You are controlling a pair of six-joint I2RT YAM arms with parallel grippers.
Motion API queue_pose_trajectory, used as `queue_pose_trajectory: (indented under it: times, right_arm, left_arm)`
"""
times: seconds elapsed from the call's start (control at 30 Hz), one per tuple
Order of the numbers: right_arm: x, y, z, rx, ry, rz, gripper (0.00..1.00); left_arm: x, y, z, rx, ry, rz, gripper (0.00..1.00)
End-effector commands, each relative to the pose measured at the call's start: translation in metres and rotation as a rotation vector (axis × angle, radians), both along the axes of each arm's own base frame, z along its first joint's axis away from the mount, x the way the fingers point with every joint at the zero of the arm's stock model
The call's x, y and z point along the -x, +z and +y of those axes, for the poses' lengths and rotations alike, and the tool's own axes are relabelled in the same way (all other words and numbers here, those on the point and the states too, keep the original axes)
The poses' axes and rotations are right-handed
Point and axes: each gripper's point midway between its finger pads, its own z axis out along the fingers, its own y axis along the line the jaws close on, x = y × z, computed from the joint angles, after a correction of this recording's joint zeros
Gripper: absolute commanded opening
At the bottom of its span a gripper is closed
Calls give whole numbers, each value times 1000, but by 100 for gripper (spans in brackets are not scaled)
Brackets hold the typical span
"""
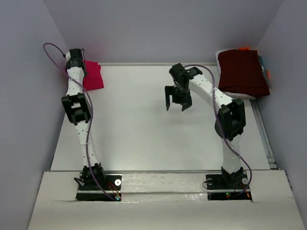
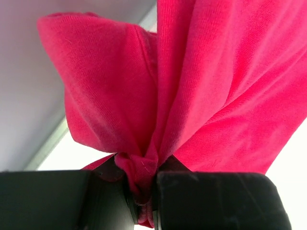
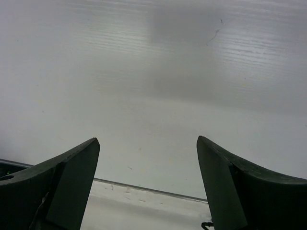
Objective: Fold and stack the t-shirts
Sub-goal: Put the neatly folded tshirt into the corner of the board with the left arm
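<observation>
Left hand (image 2: 144, 191) pinches crimson t-shirt (image 2: 216, 86), arm (image 1: 76, 103) stretched far forward.

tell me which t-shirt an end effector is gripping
The bright pink t-shirt, bunched in the left end effector at the far left; the dark maroon t-shirt lies folded at the far right.

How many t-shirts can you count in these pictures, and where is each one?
2. The crimson-pink t-shirt is pinched in the left gripper at the far-left corner of the table. The dark maroon t-shirt lies folded at the far-right edge. Others may be hidden beneath it.
</observation>
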Motion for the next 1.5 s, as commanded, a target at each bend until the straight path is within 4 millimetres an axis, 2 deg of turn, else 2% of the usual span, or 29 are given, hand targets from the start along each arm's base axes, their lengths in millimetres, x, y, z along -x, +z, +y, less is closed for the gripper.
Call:
queue_pose_trajectory:
  times: [0.0,0.1,0.27,0.4,0.6,0.67,0.73,0.77,0.8,0.9,1.0,1.07,1.1,1.2,1.4,1.47]
  right_arm:
    - [-7,13,7,-32,16,-22,88]
    - [-12,13,11,-36,16,-23,88]
    - [-18,14,14,-42,17,-32,88]
    - [-19,11,15,-38,17,-22,88]
    - [-21,4,16,-24,17,5,88]
    - [-22,3,17,-21,17,9,88]
    - [-22,3,16,-16,16,12,88]
    - [-23,3,16,-15,17,14,88]
    - [-22,1,16,-12,17,19,88]
    - [-21,-2,16,-9,21,26,88]
    - [-20,-7,16,-6,26,38,87]
    - [-20,-11,16,-4,30,49,87]
    - [-21,-10,17,-6,31,46,87]
    - [-24,-11,19,-11,35,42,87]
    - [-27,-12,24,-24,38,45,87]
    - [-26,-12,24,-28,36,48,87]
  left_arm:
    - [-21,44,17,-73,-16,-130,5]
    - [-26,49,30,-87,-20,-165,5]
    - [-37,57,31,-120,-69,-200,5]
    - [-45,54,30,-135,-116,-209,5]
    - [-55,31,8,-83,-283,-188,5]
    - [-60,28,-17,-85,-379,-177,5]
    - [-63,29,-33,-112,-446,-164,5]
    - [-64,31,-34,-117,-460,-167,5]
    - [-66,32,-48,-102,-507,-175,5]
    - [-67,26,-47,-102,-505,-166,5]
    - [-64,10,-49,-84,-518,-137,5]
    - [-62,3,-37,-88,-474,-124,5]
    - [-59,2,-23,-91,-419,-119,5]
    - [-56,3,-12,-85,-368,-122,5]
    - [-37,6,47,-83,-188,-130,5]
    - [-36,10,53,-79,-162,-143,5]
